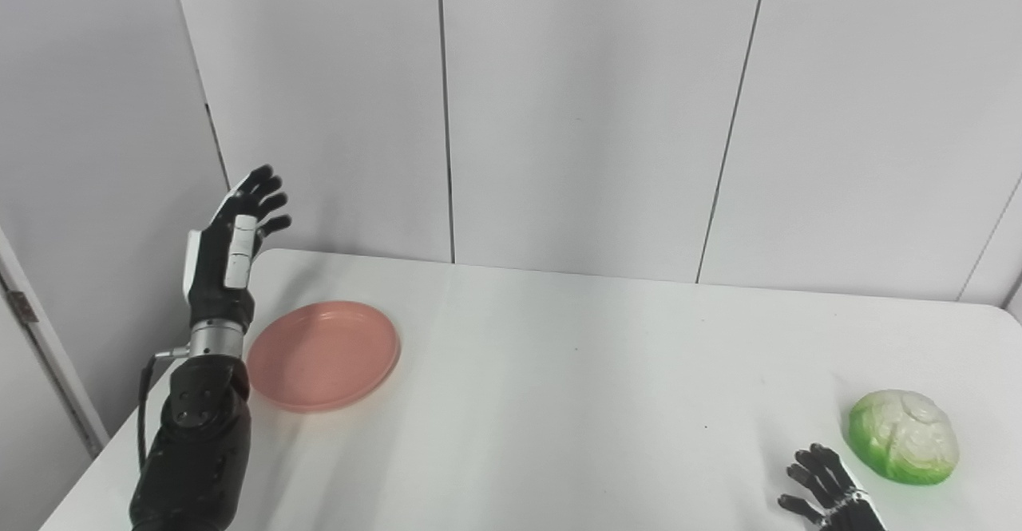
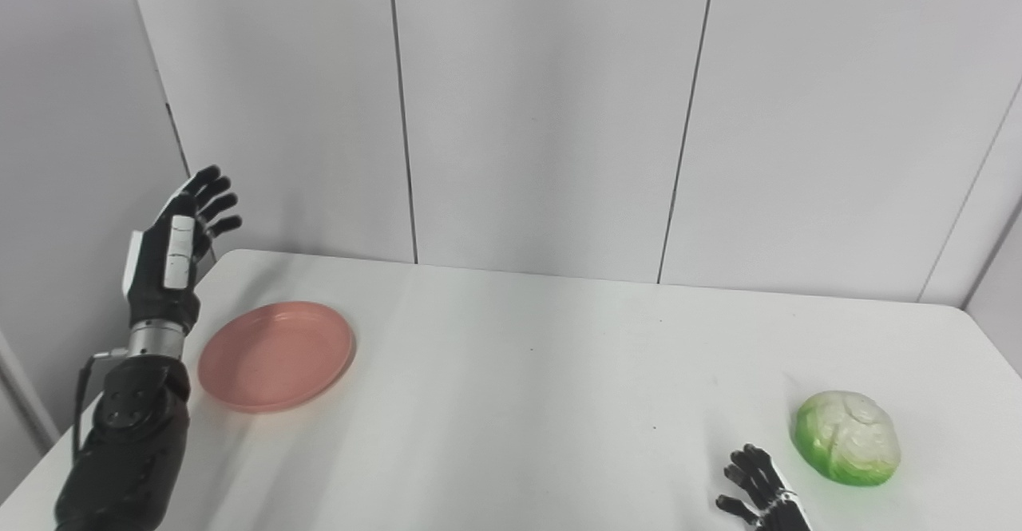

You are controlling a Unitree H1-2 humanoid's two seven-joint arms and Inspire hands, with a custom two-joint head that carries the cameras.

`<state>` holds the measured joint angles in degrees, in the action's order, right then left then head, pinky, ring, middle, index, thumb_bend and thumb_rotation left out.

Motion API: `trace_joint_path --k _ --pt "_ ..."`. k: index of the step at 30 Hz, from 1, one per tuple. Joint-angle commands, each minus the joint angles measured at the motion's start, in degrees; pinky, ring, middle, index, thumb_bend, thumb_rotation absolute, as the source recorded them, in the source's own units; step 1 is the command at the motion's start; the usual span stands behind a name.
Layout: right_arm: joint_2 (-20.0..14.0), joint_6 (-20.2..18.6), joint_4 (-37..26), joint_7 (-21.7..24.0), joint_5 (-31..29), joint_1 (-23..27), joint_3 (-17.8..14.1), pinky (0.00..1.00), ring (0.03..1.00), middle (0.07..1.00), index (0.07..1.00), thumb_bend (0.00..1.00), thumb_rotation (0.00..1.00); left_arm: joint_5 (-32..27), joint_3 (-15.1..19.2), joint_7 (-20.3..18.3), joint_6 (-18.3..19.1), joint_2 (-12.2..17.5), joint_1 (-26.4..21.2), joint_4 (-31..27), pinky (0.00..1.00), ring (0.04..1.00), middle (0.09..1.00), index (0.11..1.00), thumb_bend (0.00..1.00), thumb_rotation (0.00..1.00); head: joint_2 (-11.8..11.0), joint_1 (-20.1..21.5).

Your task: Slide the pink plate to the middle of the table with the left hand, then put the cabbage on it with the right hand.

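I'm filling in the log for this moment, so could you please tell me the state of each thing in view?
Pink plate: empty, flat on the table's left side, not held.
Cabbage: resting on the table at the right, not held.
Left robot hand: raised, open, beside the plate, holding nothing.
Right robot hand: low, open, just left of the cabbage, not touching it.
Table: white, carrying plate and cabbage.
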<state>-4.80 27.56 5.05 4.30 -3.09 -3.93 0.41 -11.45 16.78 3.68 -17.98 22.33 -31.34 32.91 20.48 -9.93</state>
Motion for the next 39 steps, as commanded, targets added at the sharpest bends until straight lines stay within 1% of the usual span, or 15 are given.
trace_joint_path --k 1,4,7,11,16,19,21,22,23,25,27,31,35,37,39 --pt "1.5 -1.0 3.5 0.4 0.3 -1.0 1.1 0.73 0.835 0.862 0.869 0.63 0.65 -1.4 1.0 -1.0 -1.6 2.3 -3.7 1.8 0.73 0.819 0.844 0.815 0.92 0.91 0.1 -0.1" --pt "1.5 -1.0 3.4 0.3 0.3 -1.1 1.1 0.71 0.825 0.856 0.867 0.63 0.64 -4.1 2.4 -3.4 -1.9 2.9 -4.8 6.1 0.78 0.828 0.853 0.829 0.92 0.88 0.3 -0.1" --pt "1.5 -1.2 3.3 0.4 0.3 -1.1 1.2 0.71 0.817 0.852 0.863 0.63 0.63 -5.8 3.4 -4.7 -1.3 3.2 -5.3 9.1 0.8 0.833 0.863 0.837 0.89 0.88 0.5 -0.1" --pt "1.4 -1.2 3.1 0.3 0.4 -1.2 1.2 0.7 0.81 0.846 0.862 0.64 0.64 -7.2 3.9 -6.5 -0.9 3.9 -5.8 13.1 0.83 0.853 0.871 0.845 0.9 0.89 0.8 -0.1" --pt "1.5 -1.5 2.8 0.2 0.3 -1.3 1.2 0.69 0.802 0.839 0.861 0.64 0.64 -7.4 4.1 -6.6 0.6 4.6 -6.3 17.9 0.79 0.835 0.855 0.833 0.9 0.9 1.0 0.0" --pt "1.6 -1.5 2.7 0.3 0.2 -1.3 1.2 0.69 0.797 0.836 0.86 0.64 0.63 -8.5 4.2 -8.8 1.8 5.0 -6.6 20.3 0.79 0.833 0.848 0.82 0.91 0.9 1.4 0.3" --pt "1.6 -1.6 2.5 0.2 0.4 -1.3 1.3 0.68 0.792 0.832 0.864 0.64 0.63 -8.4 3.7 -10.1 2.3 4.9 -6.2 20.6 0.77 0.836 0.841 0.844 0.87 0.93 1.4 0.3" --pt "1.7 -1.7 2.5 0.2 0.3 -1.3 1.3 0.68 0.792 0.832 0.864 0.64 0.63 -8.3 3.4 -10.6 2.4 4.7 -6.0 20.9 0.77 0.835 0.841 0.845 0.86 0.94 1.4 0.3" --pt "1.7 -1.9 2.3 0.1 0.3 -1.4 1.2 0.68 0.788 0.829 0.862 0.64 0.62 -8.0 3.0 -11.1 2.4 4.5 -5.7 21.1 0.76 0.83 0.84 0.847 0.86 0.94 1.9 0.4" --pt "1.7 -2.1 2.1 0.1 0.2 -1.4 1.2 0.67 0.782 0.829 0.862 0.66 0.62 -8.2 2.9 -12.0 3.4 4.1 -5.5 21.3 0.74 0.821 0.843 0.853 0.89 0.92 2.0 0.3" --pt "1.6 -2.0 2.1 0.2 0.1 -1.4 1.2 0.67 0.781 0.828 0.863 0.66 0.62 -7.9 2.4 -12.4 3.8 3.6 -5.6 21.8 0.75 0.828 0.844 0.852 0.89 0.93 2.1 0.3" --pt "1.6 -2.1 1.8 0.2 0.2 -1.6 1.4 0.66 0.778 0.819 0.863 0.66 0.61 -7.0 1.2 -12.8 3.3 2.8 -6.4 23.3 0.76 0.841 0.848 0.845 0.87 0.94 2.5 0.6" --pt "1.7 -2.7 1.0 -0.1 0.7 -1.8 1.6 0.66 0.78 0.826 0.868 0.69 0.63 -6.5 -0.1 -13.5 3.3 2.3 -7.1 24.3 0.74 0.841 0.856 0.851 0.88 0.96 2.8 0.9" --pt "1.7 -2.6 0.9 -0.1 0.8 -1.9 1.8 0.66 0.78 0.826 0.87 0.69 0.63 -7.8 0.4 -14.2 4.0 1.6 -7.3 24.4 0.75 0.843 0.854 0.846 0.92 0.93 2.9 1.0" --pt "1.6 -2.7 0.6 -0.1 0.9 -2.0 1.9 0.66 0.778 0.825 0.87 0.69 0.64 -8.9 1.0 -14.6 4.7 1.0 -7.2 23.8 0.76 0.839 0.847 0.839 0.92 0.91 3.2 1.2"
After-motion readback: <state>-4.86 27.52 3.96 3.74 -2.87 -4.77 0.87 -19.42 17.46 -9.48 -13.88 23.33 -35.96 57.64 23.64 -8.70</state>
